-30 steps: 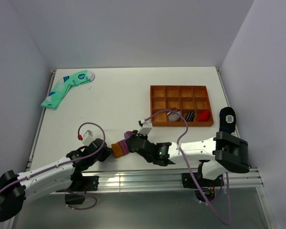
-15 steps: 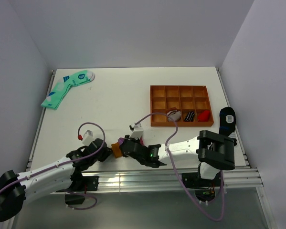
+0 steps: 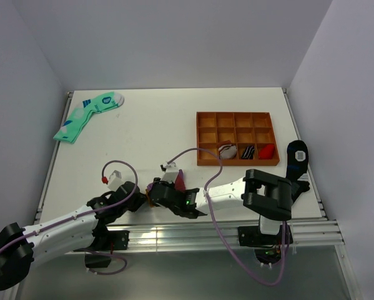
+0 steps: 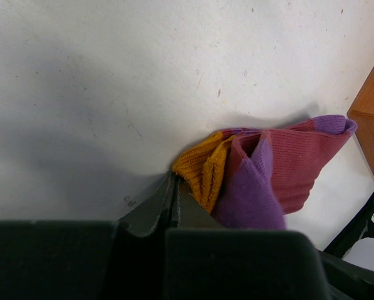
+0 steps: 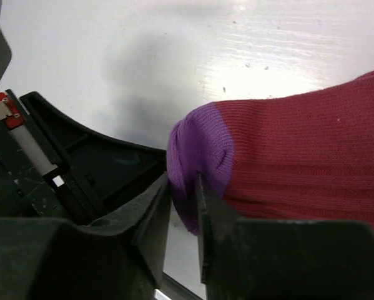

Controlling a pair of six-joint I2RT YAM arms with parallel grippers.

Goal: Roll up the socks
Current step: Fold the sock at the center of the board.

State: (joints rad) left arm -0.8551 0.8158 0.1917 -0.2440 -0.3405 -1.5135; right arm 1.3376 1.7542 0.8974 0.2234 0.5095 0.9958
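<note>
Bench clutter: orange compartment tray (image 3: 236,164) sits right of centre, with three rolled bundles in its near row: grey-white (image 3: 227,150), black-white striped (image 3: 248,152), red (image 3: 267,150). Mint-green socks (image 3: 87,115) lie at the far left edge of the table (image 3: 143,137), and a black sock with a white patch (image 3: 297,156) at the right edge. All are well apart from the work spot. A purple cable loops over the right arm, between the tray and the grippers.

The socks (image 4: 280,169) lie bunched on the table near the front edge, between the two grippers, left of the tray corner.

Left gripper (image 4: 173,187): jaws pressed almost together, the tips pinching the mustard cuff edge. Right gripper (image 5: 185,203): narrow gap, clamped on the purple toe, with maroon rib knit spreading to the right.

From the top view the right wrist covers most of the socks. Only a maroon and purple patch and a bit of mustard edge show beside it, and neither gripper's fingertips can be made out there. In the left wrist view the fold layers overlap, so one sock can't be told from the other. The right wrist view cuts the sock off at the right edge, and the cuff is out of view.

Versus a second ago, the right arm has swung left, its gripper has moved in close to the left one, and its elbow has followed. The orange cuff seen from above then is mostly covered now. The left arm, the tray and the other socks are unchanged.
</note>
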